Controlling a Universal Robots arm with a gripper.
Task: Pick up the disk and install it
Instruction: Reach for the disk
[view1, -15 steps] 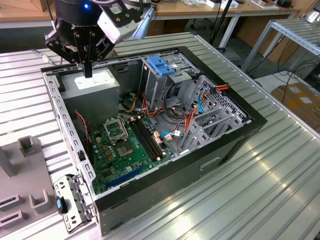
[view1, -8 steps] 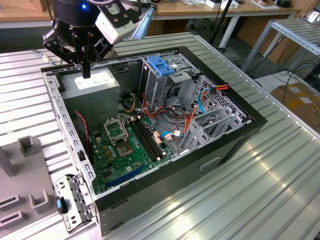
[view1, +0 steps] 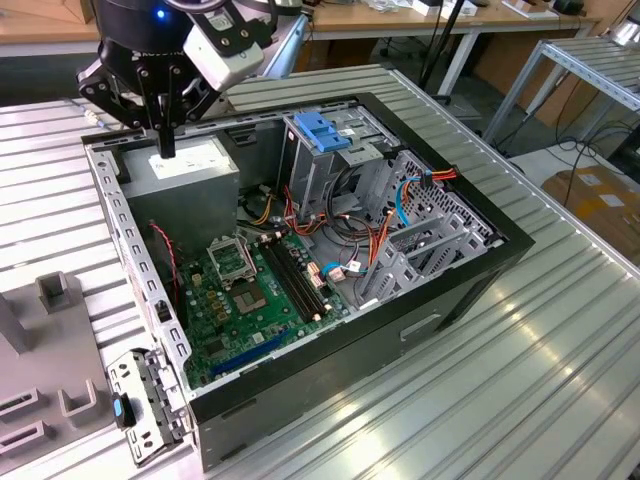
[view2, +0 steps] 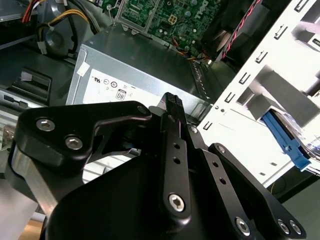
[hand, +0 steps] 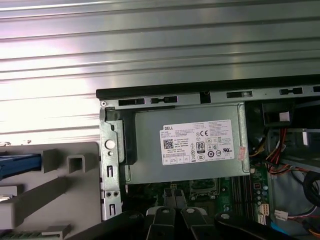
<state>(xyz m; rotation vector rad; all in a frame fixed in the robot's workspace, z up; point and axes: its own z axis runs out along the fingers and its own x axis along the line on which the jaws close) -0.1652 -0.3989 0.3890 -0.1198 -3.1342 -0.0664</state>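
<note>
The tool (view2: 172, 99) hides part of the power supply (view2: 140, 65).

You see the open computer case (view1: 400, 340) at the exterior view's centre, green motherboard (view1: 250, 300) lower left inside, grey power supply (view1: 195, 170) upper left.

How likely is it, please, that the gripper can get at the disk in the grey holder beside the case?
Probably yes: the gripper, shut and empty, hangs above the power supply, and the disk sits in the grey holder just beyond the case wall, with nothing visibly over it.
</note>
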